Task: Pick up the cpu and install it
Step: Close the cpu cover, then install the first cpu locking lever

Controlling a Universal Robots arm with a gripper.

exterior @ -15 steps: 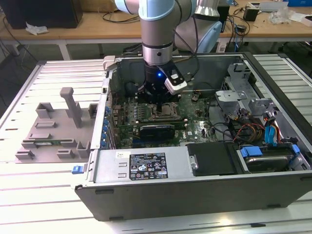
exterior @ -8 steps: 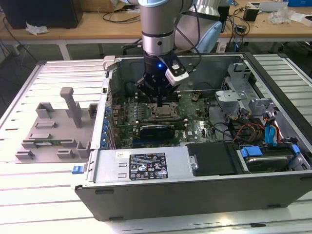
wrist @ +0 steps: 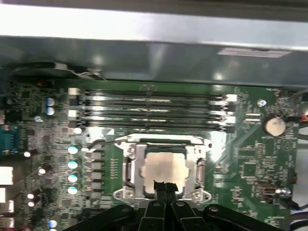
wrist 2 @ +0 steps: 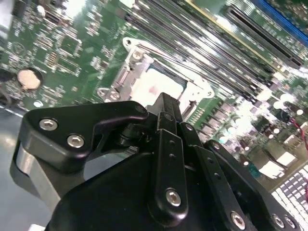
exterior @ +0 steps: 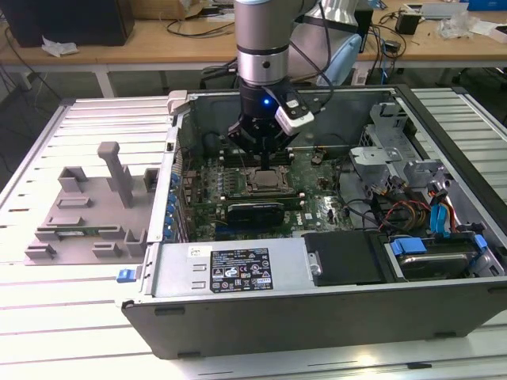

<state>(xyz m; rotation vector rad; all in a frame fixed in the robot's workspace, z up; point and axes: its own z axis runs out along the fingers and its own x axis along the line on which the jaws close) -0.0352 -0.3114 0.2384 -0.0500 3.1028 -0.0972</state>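
Gripper [wrist: 163,186], fingers seemingly together, hangs just above cpu [wrist: 162,163] lying in socket [wrist: 136,169].

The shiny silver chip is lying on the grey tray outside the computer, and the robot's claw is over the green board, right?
Not quite. The cpu isn't on the grey tray; the first wrist view shows it sitting in the metal-framed socket on the green board. The gripper does hang over that board, just above the socket.
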